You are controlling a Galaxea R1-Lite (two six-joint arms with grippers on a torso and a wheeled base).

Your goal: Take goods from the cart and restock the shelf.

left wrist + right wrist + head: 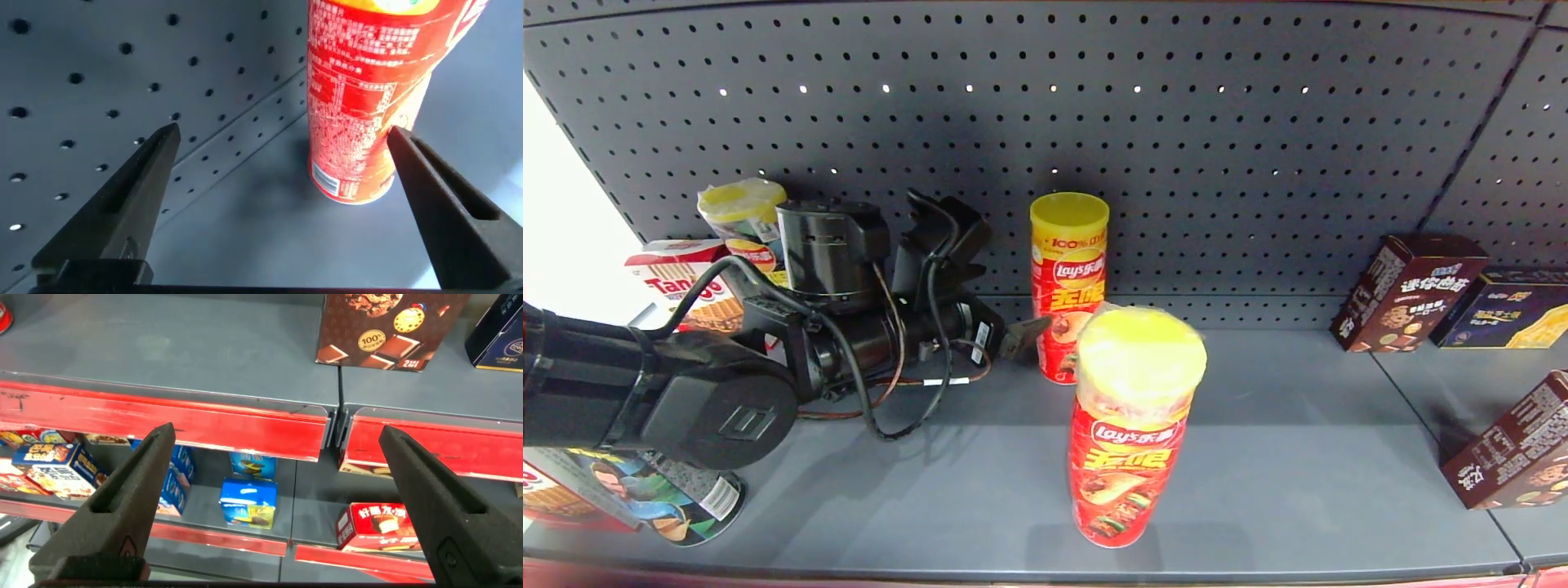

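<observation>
Shelf (1298, 457) bears 2 cans (1131, 441); boxes (249, 502) below (right wrist view).

Bare shelf (1298, 457) between front can (1134, 425) and brown boxes (1409, 290); rear can (1068, 282) blocks left claw (283, 135), perhaps touching.

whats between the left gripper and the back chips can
Only bare shelf between the left gripper and the back chips can, per the left wrist view.

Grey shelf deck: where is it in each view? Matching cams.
Head view: shelf deck fills the lower half, below the pegboard.
Left wrist view: shelf deck beneath the red can, between open jaws.
Right wrist view: shelf deck behind the red rail, carrying a brown box.
Shared landmark: pegboard, head and left wrist views.
</observation>
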